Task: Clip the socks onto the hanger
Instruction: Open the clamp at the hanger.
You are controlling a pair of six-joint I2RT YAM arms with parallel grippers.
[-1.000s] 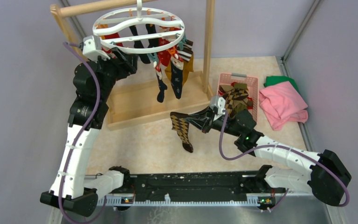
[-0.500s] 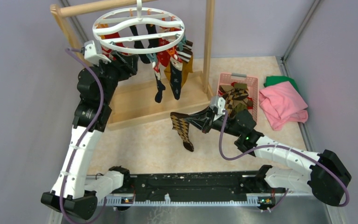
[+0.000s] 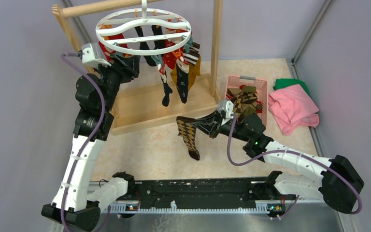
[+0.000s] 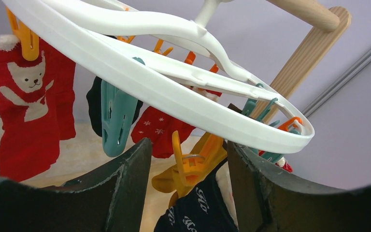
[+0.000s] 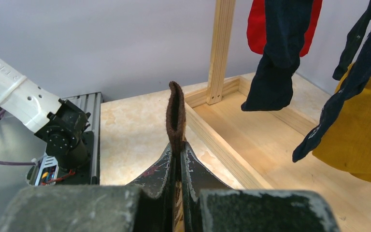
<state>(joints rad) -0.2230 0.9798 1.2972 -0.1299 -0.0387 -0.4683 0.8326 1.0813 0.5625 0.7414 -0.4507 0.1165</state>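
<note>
Two arms share the work, and only one has changed. On the left, the left end effector has stayed almost in place under the hanger during the last second. Its jaws have come somewhat closer together. They are still apart, with an orange clip hanging between the fingers, and I see no contact yet. I judge that it is preparing to squeeze this clip open.

In the middle, several socks already hang from the ring.

To the right, the right end effector has not moved. It is closed on the argyle sock, which it holds above the counter, well apart from the hanger. More socks lie in the pink basket, so the task is far from finished.
</note>
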